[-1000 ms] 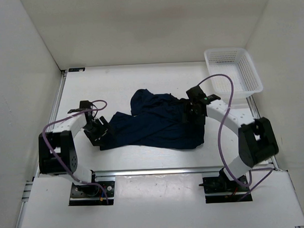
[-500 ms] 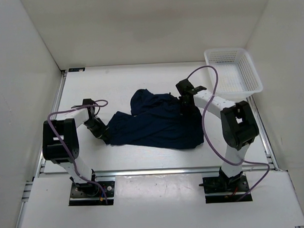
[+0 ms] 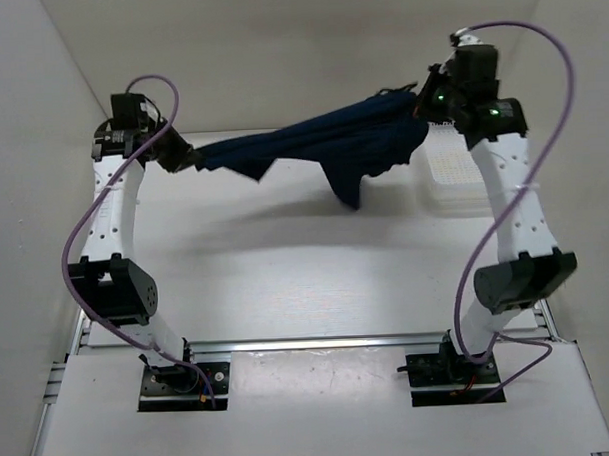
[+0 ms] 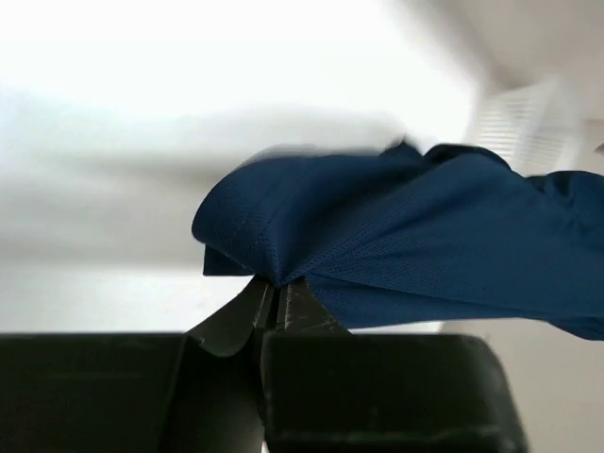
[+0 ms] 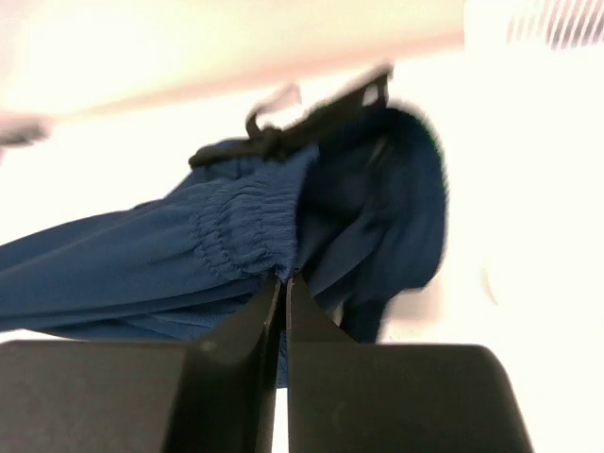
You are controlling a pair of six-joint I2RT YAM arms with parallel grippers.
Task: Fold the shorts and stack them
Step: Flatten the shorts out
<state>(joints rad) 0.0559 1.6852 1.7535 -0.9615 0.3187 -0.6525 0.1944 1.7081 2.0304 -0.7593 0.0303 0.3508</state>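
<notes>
At the far left, our black two-finger left gripper [image 3: 178,152] is raised high above the white table [image 3: 286,259]. Its jaws are pinched together on one edge of the dark navy blue soft fabric shorts [image 3: 322,145], and the left wrist view shows a fold of cloth clamped right at the fingertips. From there the shorts hang in the air, stretched across the far half of the scene between both arms. They are clear of the table, with one loose corner drooping near the middle. At the far right, our black right gripper [image 3: 427,102] is closed on the gathered waistband. Its wrist view is slightly blurred, but it shows the waistband pinched at the fingertips. Just beyond that arm sits the white plastic mesh basket [image 3: 453,173].

We judge the task barely begun. The garment is off the table and spread out, but no fold is made and nothing is stacked. What remains is to lay it flat, fold it and set it in its place.
</notes>
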